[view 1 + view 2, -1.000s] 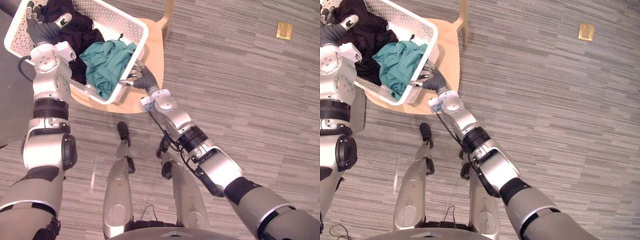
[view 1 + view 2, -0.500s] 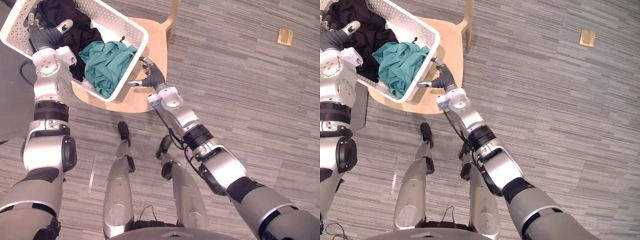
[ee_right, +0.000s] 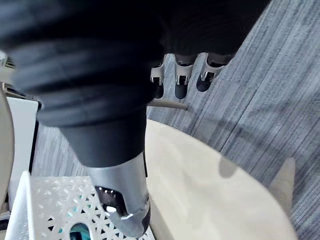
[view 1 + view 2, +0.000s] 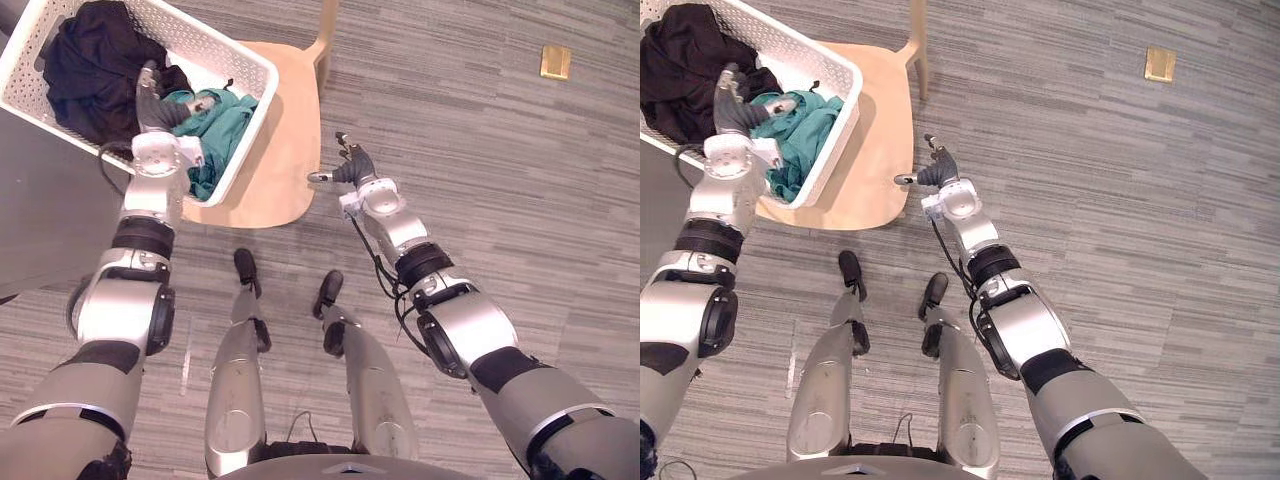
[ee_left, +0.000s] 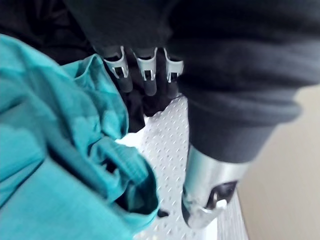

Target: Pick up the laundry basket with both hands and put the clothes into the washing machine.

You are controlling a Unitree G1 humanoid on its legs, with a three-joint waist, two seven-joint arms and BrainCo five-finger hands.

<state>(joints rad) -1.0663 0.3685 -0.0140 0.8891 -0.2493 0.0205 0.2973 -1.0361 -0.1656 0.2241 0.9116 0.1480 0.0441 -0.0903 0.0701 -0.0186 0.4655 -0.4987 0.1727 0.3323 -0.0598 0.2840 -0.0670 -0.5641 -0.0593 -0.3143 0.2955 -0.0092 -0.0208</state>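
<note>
White laundry basket (image 4: 220,42) lies upper left — left robot hand (image 4: 158,103) inside it, fingers loose over the teal garment (image 4: 228,125); right robot hand (image 4: 353,168) spread, empty, apart toward centre.

The white basket (image 4: 220,45) runs off the upper left edge of the head views and covers the left part of the wooden chair (image 4: 285,150), whose back is cut off at the top. The black garment (image 4: 85,65) and the teal garment (image 4: 225,125) lie bunched, so their kind cannot be told. The tan square (image 4: 555,61) on the floor is too small to identify.
</note>
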